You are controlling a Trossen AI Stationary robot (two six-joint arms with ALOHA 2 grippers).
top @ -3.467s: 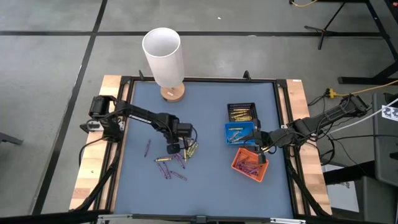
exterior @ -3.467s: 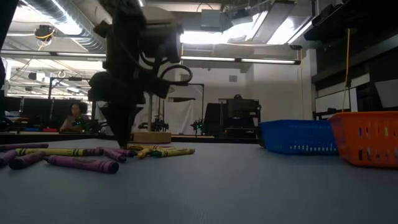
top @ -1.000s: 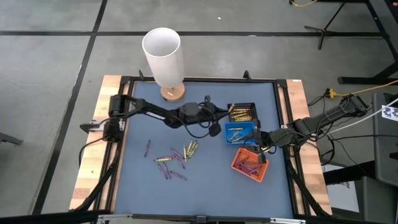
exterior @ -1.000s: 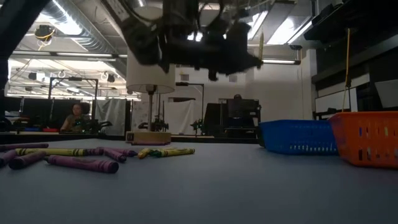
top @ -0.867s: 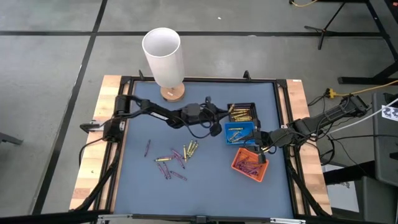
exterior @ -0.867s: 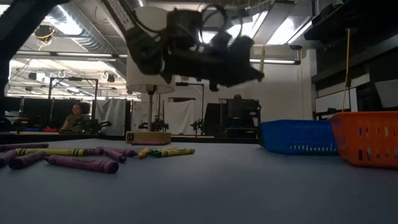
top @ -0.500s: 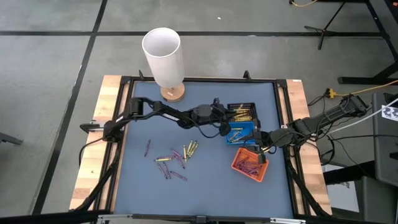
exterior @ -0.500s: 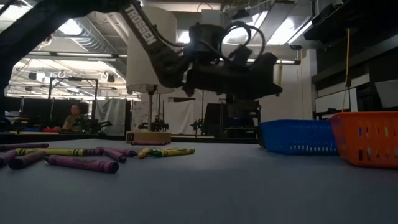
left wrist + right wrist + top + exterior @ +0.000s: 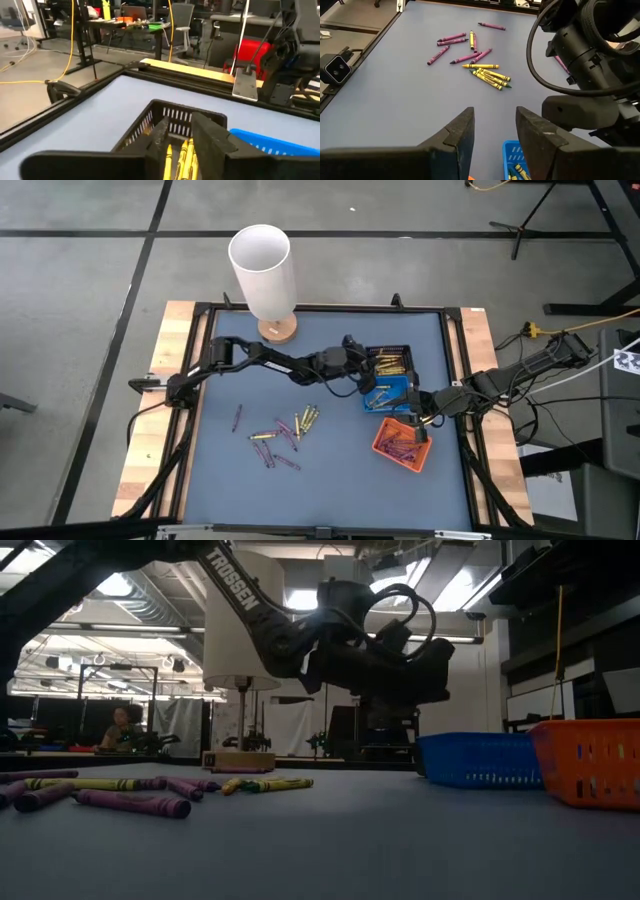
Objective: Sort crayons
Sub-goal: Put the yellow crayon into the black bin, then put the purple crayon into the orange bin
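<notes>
Purple and yellow crayons [image 9: 285, 435] lie loose on the blue mat, left of centre; the right wrist view also shows these crayons [image 9: 475, 55]. More yellow crayons [image 9: 181, 155] lie in the black tray [image 9: 388, 361]. My left gripper [image 9: 182, 137] hangs just above that tray's near-left part, almost level. It is open by a narrow gap with nothing between its fingers. My right gripper [image 9: 494, 125] waits open above the blue tray [image 9: 385, 394] and the orange tray [image 9: 400, 442].
A tall white cylinder [image 9: 263, 275] on a wooden foot stands at the table's far edge, left of centre. The three trays stand in a row on the right half. Bare mat lies between the loose crayons and the trays. A person [image 9: 122, 725] sits far off in the room.
My left gripper has gone toward the table's right edge and up, tipping nearer to level, and has stopped over the black tray. The yellow crayon that stood upright in its fingers no longer shows there in the low view.
</notes>
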